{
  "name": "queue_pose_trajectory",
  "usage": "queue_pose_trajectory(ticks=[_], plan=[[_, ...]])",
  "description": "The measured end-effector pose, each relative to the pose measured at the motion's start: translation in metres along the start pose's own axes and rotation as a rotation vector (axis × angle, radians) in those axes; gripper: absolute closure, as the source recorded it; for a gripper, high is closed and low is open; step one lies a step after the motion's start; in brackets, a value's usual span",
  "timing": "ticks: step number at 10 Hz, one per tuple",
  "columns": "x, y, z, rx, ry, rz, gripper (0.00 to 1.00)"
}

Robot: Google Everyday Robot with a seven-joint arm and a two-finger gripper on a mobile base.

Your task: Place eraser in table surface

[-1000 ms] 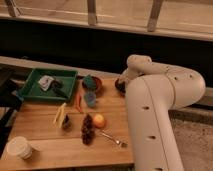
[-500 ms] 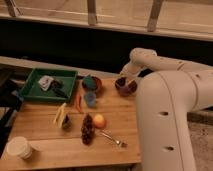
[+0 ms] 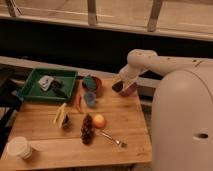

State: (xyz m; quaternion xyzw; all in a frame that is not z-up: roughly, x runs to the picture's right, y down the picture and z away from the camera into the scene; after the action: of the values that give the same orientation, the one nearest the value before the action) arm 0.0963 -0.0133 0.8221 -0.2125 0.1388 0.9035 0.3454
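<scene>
At the nine o'clock edge of my view, low down near seven o'clock, a white lidded cup [image 3: 19, 148] stands on the front left corner of the table surface [image 3: 45, 125], a light wooden plank top. Up from it, towards ten o'clock, a green plastic tray [image 3: 31, 90] sits at the table's back left corner with a pale scrap [image 3: 45, 82] and a dark object [image 3: 58, 90] lying in it. Moving right, a yellowish item [image 3: 61, 116] lies on the wood just below the tray. Beside it, near the centre, a thin red-orange stick [image 3: 79, 103] lies close to a small blue cup [image 3: 90, 98], and behind that cup a dark red bowl [image 3: 96, 86] holds a teal block [image 3: 89, 82]. Towards six o'clock from these, a bunch of dark grapes [image 3: 87, 129] lies touching an orange fruit [image 3: 99, 121], and a metal utensil [image 3: 113, 139] lies just right of them.

Further right, at about one o'clock from the table's middle, my pincer [image 3: 120, 86] reaches down from my white arm [image 3: 150, 61] over the back right corner of the table. My fingers are closed tight on the eraser [image 3: 118, 86], a small dark chunk held at their tips. It is just beside a round dark maroon bowl [image 3: 129, 89]; whether it touches the bowl or the wood I cannot tell. My pale body [image 3: 182, 125] fills the three o'clock side.
</scene>
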Motion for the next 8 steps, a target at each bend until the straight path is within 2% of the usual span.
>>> queue_pose_trajectory(ticks=[1, 3, 4, 6, 8], plan=[[0.018, -0.007, -0.001, 0.017, 0.023, -0.005, 1.0], [0.048, -0.021, 0.001, 0.059, 0.067, -0.007, 0.9], [0.066, -0.031, 0.011, 0.101, 0.087, -0.002, 0.76], [0.069, -0.045, 0.023, 0.148, 0.091, 0.028, 0.6], [0.052, -0.072, 0.041, 0.226, 0.078, 0.106, 0.39]])
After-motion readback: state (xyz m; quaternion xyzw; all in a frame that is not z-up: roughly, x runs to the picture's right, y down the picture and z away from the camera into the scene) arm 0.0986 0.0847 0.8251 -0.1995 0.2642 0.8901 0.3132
